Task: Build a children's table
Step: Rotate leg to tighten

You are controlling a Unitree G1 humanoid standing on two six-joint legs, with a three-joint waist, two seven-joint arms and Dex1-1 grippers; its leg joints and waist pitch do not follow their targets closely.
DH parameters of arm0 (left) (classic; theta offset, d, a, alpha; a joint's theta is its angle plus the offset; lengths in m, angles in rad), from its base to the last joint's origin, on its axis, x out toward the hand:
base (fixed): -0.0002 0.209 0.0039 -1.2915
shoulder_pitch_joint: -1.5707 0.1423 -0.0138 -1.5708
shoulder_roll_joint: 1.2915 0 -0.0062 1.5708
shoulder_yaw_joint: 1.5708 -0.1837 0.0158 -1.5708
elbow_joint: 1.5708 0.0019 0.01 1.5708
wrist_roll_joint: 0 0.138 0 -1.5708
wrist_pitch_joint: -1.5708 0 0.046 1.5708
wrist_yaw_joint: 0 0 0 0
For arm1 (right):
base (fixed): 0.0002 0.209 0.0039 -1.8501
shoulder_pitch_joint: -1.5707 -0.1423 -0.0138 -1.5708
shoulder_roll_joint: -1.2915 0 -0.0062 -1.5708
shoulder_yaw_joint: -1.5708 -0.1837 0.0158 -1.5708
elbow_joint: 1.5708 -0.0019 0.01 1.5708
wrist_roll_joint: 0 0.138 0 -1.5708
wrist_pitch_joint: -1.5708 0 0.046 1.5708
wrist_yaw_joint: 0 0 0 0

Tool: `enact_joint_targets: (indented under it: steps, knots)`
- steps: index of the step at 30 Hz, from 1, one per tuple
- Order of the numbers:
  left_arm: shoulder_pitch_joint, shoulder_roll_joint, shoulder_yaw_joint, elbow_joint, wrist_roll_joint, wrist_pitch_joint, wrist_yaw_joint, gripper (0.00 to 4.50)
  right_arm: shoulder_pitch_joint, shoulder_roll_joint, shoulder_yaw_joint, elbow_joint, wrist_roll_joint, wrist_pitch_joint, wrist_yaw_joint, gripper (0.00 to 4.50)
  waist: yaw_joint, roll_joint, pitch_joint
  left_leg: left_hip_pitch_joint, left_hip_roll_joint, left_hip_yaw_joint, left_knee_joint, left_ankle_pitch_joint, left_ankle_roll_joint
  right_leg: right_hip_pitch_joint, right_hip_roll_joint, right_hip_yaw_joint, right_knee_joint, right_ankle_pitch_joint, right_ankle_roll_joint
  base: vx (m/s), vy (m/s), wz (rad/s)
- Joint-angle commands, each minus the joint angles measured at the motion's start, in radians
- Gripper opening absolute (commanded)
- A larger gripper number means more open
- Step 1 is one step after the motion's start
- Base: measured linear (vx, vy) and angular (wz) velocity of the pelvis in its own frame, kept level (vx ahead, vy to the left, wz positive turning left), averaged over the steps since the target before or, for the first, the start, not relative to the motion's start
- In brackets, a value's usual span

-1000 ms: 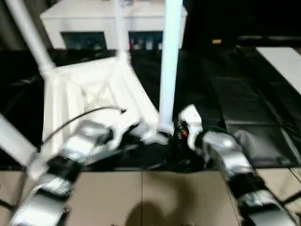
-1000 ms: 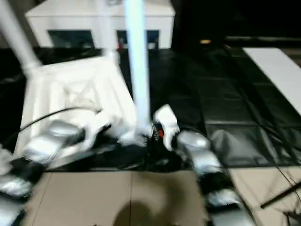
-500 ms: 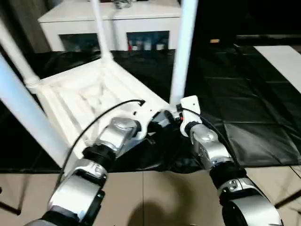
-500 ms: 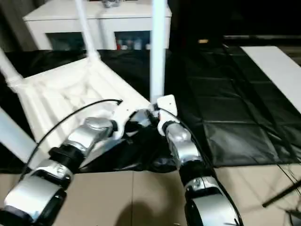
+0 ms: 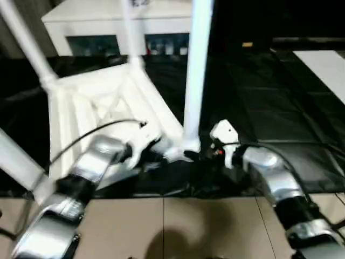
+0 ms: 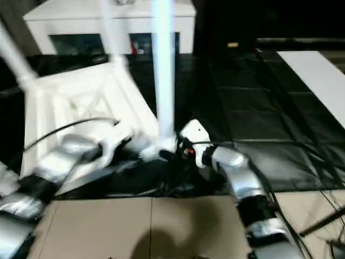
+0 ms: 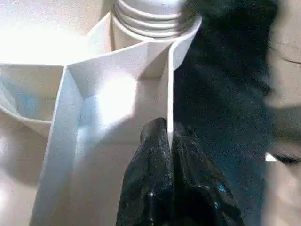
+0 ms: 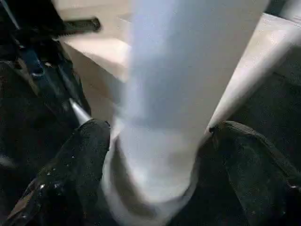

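The left claw is pinched tight on a thin rib of the top, which lies ribbed side up on the black surface (legs pointing up). The right claw stands wide, fingers either side of the near leg.

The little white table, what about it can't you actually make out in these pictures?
- Leg tips: cut off by the top edge in both eye views.
- Near socket: the eye views are motion-blurred and the right gripper crowds it, so whether the leg is fully seated is unclear.
- Tabletop's near-left corner: hidden behind the left forearm.
- Right wrist view: the leg is a close blur, so any contact with the fingers is unclear.
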Motion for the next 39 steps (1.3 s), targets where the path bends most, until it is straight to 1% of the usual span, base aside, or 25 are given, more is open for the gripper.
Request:
enact_joint_targets:
  steps: [1,2,3,4,5,6,7,8,9,10,11,14,15,17,21,22,25,28,29,31,33,39]
  knots:
    - [-0.002,-0.012,-0.026,-0.060,-0.041,0.009,-0.072,0.00,0.001,-0.003,0.018,-0.027,0.021,-0.002,0.036,3.81,0.001,-0.008,-0.070,0.019,0.013,0.013,-0.071,-0.254,0.076,0.044,-0.023,0.020,-0.057,-0.209,-0.267,0.000,0.000,0.00]
    - [0.011,-0.005,-0.025,-0.087,-0.053,0.020,-0.084,0.00,0.001,-0.006,0.024,-0.034,0.027,0.003,0.058,3.81,0.007,-0.010,-0.072,0.024,0.013,0.016,-0.069,-0.243,0.074,0.042,-0.022,0.023,-0.054,-0.182,-0.270,0.000,0.000,0.00]
    - [0.016,-0.001,-0.026,-0.098,-0.056,0.021,-0.092,0.00,0.001,-0.006,0.029,-0.035,0.023,0.003,0.069,3.81,0.008,-0.011,-0.072,0.021,0.012,0.017,-0.069,-0.238,0.075,0.043,-0.022,0.023,-0.053,-0.175,-0.271,0.000,0.000,0.00]
    - [0.017,0.000,-0.024,-0.102,-0.055,0.024,-0.091,0.00,0.000,-0.006,0.045,-0.033,0.010,-0.001,0.088,3.81,0.011,-0.012,-0.071,0.013,0.010,0.015,-0.071,-0.228,0.073,0.050,-0.024,0.022,-0.051,-0.179,-0.260,0.000,0.000,0.00]
    - [0.017,-0.001,-0.023,-0.102,-0.054,0.026,-0.087,0.00,0.002,-0.008,0.052,-0.033,0.004,-0.002,0.095,3.81,0.011,-0.024,-0.070,0.011,0.009,0.016,-0.071,-0.224,0.073,0.050,-0.024,0.022,-0.053,-0.186,-0.254,0.000,0.000,0.00]
    - [0.017,-0.001,-0.021,-0.101,-0.051,0.027,-0.083,0.00,0.008,-0.015,0.066,-0.036,-0.004,-0.008,0.113,3.81,0.013,-0.021,-0.070,0.011,0.008,0.015,-0.071,-0.224,0.070,0.051,-0.026,0.022,-0.052,-0.207,-0.243,0.000,0.000,0.00]
    - [0.017,0.000,-0.020,-0.102,-0.050,0.027,-0.083,0.00,0.010,-0.018,0.071,-0.037,-0.007,-0.010,0.120,3.81,0.014,-0.019,-0.070,0.011,0.008,0.015,-0.071,-0.227,0.067,0.049,-0.027,0.022,-0.053,-0.217,-0.239,0.000,0.000,0.00]
    - [0.016,0.000,-0.015,-0.102,-0.047,0.028,-0.078,0.00,0.019,-0.030,0.087,-0.042,-0.015,-0.014,0.144,3.81,0.012,-0.020,-0.069,0.009,0.008,0.014,-0.072,-0.233,0.062,0.050,-0.027,0.022,-0.055,-0.230,-0.231,0.000,0.000,0.00]
    - [0.015,0.000,-0.013,-0.102,-0.046,0.028,-0.077,0.00,0.020,-0.032,0.090,-0.043,-0.017,-0.014,0.148,3.81,0.013,-0.020,-0.068,0.010,0.008,0.014,-0.073,-0.238,0.059,0.050,-0.027,0.022,-0.057,-0.237,-0.227,0.000,0.000,0.00]
    - [0.014,0.001,-0.012,-0.102,-0.046,0.029,-0.077,0.00,0.024,-0.038,0.095,-0.045,-0.020,-0.016,0.155,3.81,0.013,-0.023,-0.068,0.009,0.007,0.013,-0.072,-0.243,0.056,0.051,-0.028,0.023,-0.058,-0.248,-0.221,0.000,0.000,0.00]
    - [0.014,0.001,-0.012,-0.102,-0.045,0.029,-0.077,0.00,0.025,-0.040,0.097,-0.045,-0.022,-0.017,0.156,3.81,0.013,-0.024,-0.069,0.008,0.007,0.013,-0.072,-0.233,0.055,0.052,-0.029,0.024,-0.057,-0.245,-0.217,0.000,0.000,0.00]
    - [0.012,0.001,-0.008,-0.108,-0.043,0.034,-0.074,0.00,0.026,-0.053,0.098,-0.034,-0.037,-0.030,0.151,3.81,0.014,-0.021,-0.070,0.009,0.006,0.013,-0.070,-0.226,0.056,0.051,-0.028,0.024,-0.057,-0.238,-0.220,0.000,0.000,0.00]
    - [0.012,0.001,-0.008,-0.108,-0.043,0.035,-0.074,0.00,0.026,-0.053,0.097,-0.033,-0.037,-0.030,0.151,3.81,0.014,-0.022,-0.070,0.008,0.006,0.013,-0.070,-0.222,0.057,0.052,-0.027,0.024,-0.056,-0.233,-0.221,0.000,0.000,0.00]
    - [0.010,-0.001,-0.008,-0.108,-0.041,0.033,-0.073,0.00,0.021,-0.049,0.087,-0.025,-0.032,-0.029,0.143,3.81,0.013,-0.020,-0.070,0.008,0.006,0.012,-0.070,-0.223,0.057,0.052,-0.027,0.023,-0.057,-0.231,-0.222,0.000,0.000,0.00]
    - [0.010,-0.002,-0.008,-0.107,-0.041,0.032,-0.072,0.00,0.020,-0.044,0.079,-0.025,-0.019,-0.017,0.143,3.81,0.014,-0.021,-0.072,0.007,0.005,0.012,-0.069,-0.214,0.062,0.053,-0.026,0.022,-0.055,-0.214,-0.228,0.000,0.000,0.00]
    - [0.011,-0.002,-0.008,-0.109,-0.041,0.033,-0.074,0.00,0.019,-0.046,0.081,-0.017,-0.023,-0.021,0.143,3.55,0.013,-0.021,-0.072,0.007,0.006,0.012,-0.069,-0.214,0.062,0.053,-0.026,0.022,-0.055,-0.213,-0.230,0.000,0.000,0.00]
    - [0.013,0.000,-0.008,-0.109,-0.040,0.033,-0.074,0.00,0.016,-0.045,0.081,-0.003,-0.029,-0.023,0.140,3.42,0.014,-0.022,-0.072,0.007,0.006,0.012,-0.068,-0.211,0.062,0.054,-0.026,0.022,-0.054,-0.212,-0.230,0.000,0.000,0.00]
    - [0.016,0.003,-0.006,-0.112,-0.040,0.036,-0.072,0.00,0.011,-0.045,0.083,0.011,-0.039,-0.030,0.133,3.01,0.016,-0.021,-0.073,0.007,0.005,0.012,-0.067,-0.199,0.065,0.054,-0.026,0.021,-0.051,-0.194,-0.235,0.000,0.000,0.00]
    - [0.017,0.003,-0.005,-0.113,-0.040,0.036,-0.072,0.00,0.010,-0.045,0.084,0.013,-0.041,-0.032,0.132,3.01,0.016,-0.021,-0.073,0.007,0.005,0.012,-0.067,-0.199,0.065,0.054,-0.026,0.021,-0.051,-0.194,-0.235,0.000,0.000,0.00]
    - [0.019,0.005,-0.005,-0.116,-0.040,0.037,-0.072,0.00,0.010,-0.045,0.086,0.014,-0.044,-0.035,0.132,2.86,0.017,-0.022,-0.073,0.007,0.005,0.012,-0.067,-0.200,0.067,0.055,-0.026,0.021,-0.051,-0.197,-0.235,0.000,0.000,0.00]
    - [0.021,0.007,-0.004,-0.119,-0.041,0.039,-0.073,0.00,0.010,-0.046,0.088,0.015,-0.047,-0.039,0.131,2.77,0.018,-0.021,-0.073,0.007,0.006,0.012,-0.067,-0.198,0.066,0.055,-0.026,0.021,-0.051,-0.193,-0.236,0.000,0.000,0.00]
    - [0.022,0.011,-0.003,-0.114,-0.040,0.038,-0.073,0.00,0.007,-0.044,0.091,0.033,-0.061,-0.055,0.124,2.74,0.016,-0.020,-0.074,0.008,0.005,0.012,-0.066,-0.198,0.067,0.055,-0.025,0.021,-0.050,-0.185,-0.243,0.000,0.000,0.00]
